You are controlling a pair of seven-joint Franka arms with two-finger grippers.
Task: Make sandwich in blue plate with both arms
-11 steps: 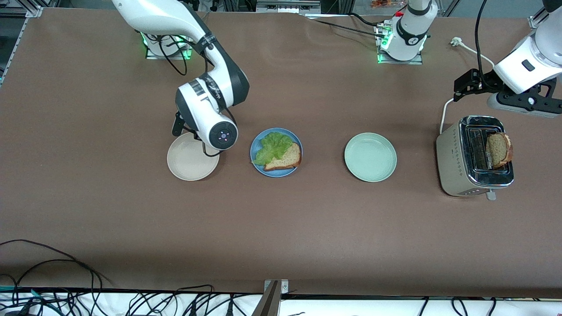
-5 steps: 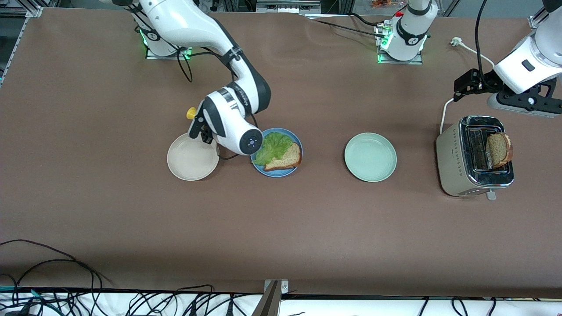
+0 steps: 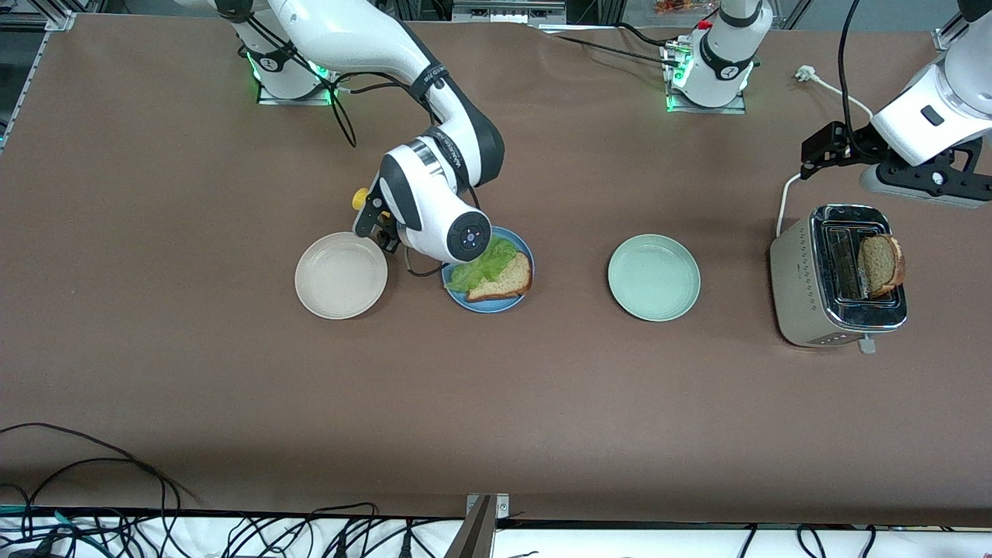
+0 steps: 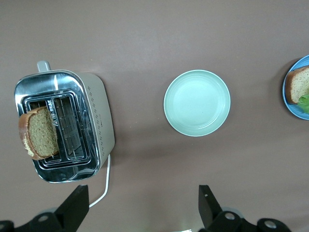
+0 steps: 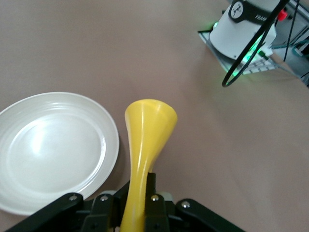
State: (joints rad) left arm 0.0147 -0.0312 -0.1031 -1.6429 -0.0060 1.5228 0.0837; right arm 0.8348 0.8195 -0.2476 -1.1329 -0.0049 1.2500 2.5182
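Note:
The blue plate (image 3: pixel 488 304) holds one toast slice (image 3: pixel 508 280) lying under a green lettuce leaf (image 3: pixel 484 266); my right arm's wrist hides part of the leaf. A second toast slice (image 3: pixel 880 263) stands in the toaster (image 3: pixel 810 310). My right gripper (image 3: pixel 370 217) is over the table between the beige plate (image 3: pixel 339 275) and the blue plate, shut on a yellow flared object (image 5: pixel 145 130). My left gripper (image 4: pixel 142 208) is open and empty, waiting over the table beside the toaster (image 4: pixel 99 121).
A pale green plate (image 3: pixel 653 277) lies between the blue plate and the toaster. The toaster's white cord (image 3: pixel 784 203) runs across the table toward the left arm's base. Cables hang along the table's front edge.
My right arm has swung from over the beige plate toward the blue plate, and the yellow object has come into view. The left arm has not moved.

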